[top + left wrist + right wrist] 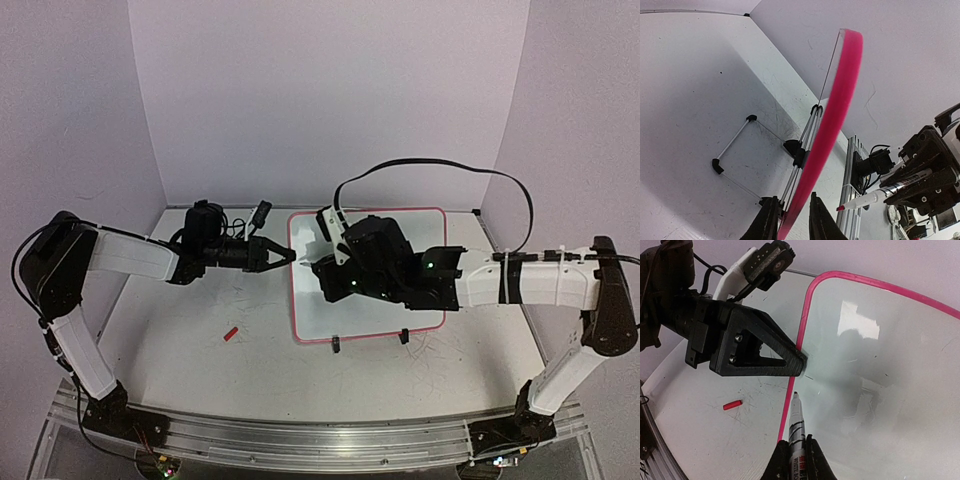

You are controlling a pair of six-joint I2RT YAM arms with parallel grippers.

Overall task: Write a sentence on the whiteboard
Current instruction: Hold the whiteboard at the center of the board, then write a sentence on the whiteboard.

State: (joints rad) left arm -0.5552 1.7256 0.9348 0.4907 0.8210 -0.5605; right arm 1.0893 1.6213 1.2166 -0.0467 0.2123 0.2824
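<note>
Marker (795, 412): clamped in right hand (796, 447), tip just beside left rim of whiteboard (880, 370), face blank. Left hand (792, 207): pinching that rim, steadying. Cap (732, 404): on bench (715, 440). Advice: touch down lightly inside rim; stroke rightward, level, even pressure.

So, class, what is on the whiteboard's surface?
No writing shows on the whiteboard, only glare and faint scuffs. The marker in the right gripper is by its left rim, where the left gripper clamps. From above, the right arm hides the middle.
</note>
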